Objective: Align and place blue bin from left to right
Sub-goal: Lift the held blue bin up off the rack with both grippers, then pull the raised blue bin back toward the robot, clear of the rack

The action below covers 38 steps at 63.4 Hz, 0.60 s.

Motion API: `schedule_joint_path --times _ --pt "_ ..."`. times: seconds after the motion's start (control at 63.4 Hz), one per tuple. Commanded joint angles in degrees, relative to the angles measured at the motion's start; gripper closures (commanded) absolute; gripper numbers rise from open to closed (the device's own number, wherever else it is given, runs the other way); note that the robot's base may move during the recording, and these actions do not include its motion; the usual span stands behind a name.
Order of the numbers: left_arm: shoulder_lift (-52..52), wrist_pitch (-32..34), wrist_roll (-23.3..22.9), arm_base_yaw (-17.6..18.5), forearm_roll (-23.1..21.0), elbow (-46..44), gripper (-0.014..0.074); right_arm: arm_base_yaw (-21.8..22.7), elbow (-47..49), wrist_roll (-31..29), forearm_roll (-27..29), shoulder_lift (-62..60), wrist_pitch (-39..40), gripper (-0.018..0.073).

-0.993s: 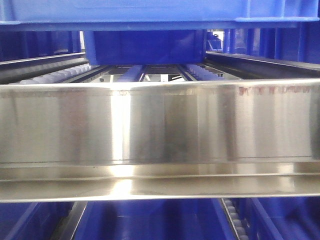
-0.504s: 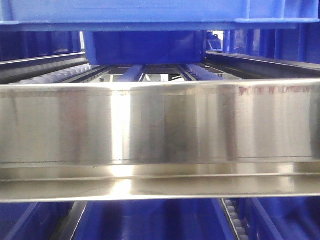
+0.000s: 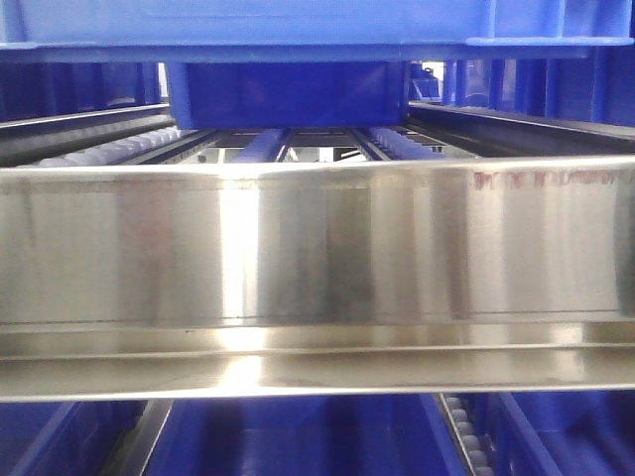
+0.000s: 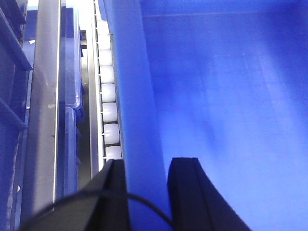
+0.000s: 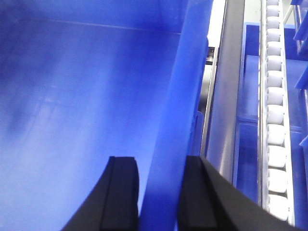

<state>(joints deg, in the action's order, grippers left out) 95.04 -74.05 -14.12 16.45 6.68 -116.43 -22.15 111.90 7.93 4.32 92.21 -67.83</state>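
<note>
Blue bin [image 4: 216, 96] hung between the two arms, each tool closed narrow over one side wall. The left tool [image 4: 147, 166] had one black finger outside and one inside the left wall, both against the plastic, and the right tool [image 5: 156, 163] straddled the right wall the same way. Just outside the left wall ran a row of white rollers [image 4: 109, 96], with a steel side rail [image 4: 43, 96] beyond it. On the right a grey rail [image 5: 226, 96] lay close to the wall, with a further roller row [image 5: 274, 120] farther out. From the front, the wide blue band across the top was probably the bin's underside, carried above the stainless front rail [image 3: 317, 248] of the rack. Behind that rail, roller lanes led back to another blue crate [image 3: 288, 94]. The hold looked thin, only two pinches on smooth plastic. If one arm led the other during the sideways move, the bin could twist and slide out of a tool. Its base could also catch the front rail if lowered too soon. Set down askew, it might ride up on a side rail or coast along the rollers into the rear crate.
</note>
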Motion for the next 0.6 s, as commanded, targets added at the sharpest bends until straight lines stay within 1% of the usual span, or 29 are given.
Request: schedule_joint_path --times 0.0,0.583 --pt "-1.69 4.09 0.42 -0.06 1.64 -1.38 0.0612 0.23 0.73 -1.87 -2.06 -1.47 2.87 0.0636" --pt "-1.69 4.09 0.42 -0.06 1.64 -1.38 0.0612 0.23 0.73 -1.87 -2.06 -1.47 4.32 0.0636"
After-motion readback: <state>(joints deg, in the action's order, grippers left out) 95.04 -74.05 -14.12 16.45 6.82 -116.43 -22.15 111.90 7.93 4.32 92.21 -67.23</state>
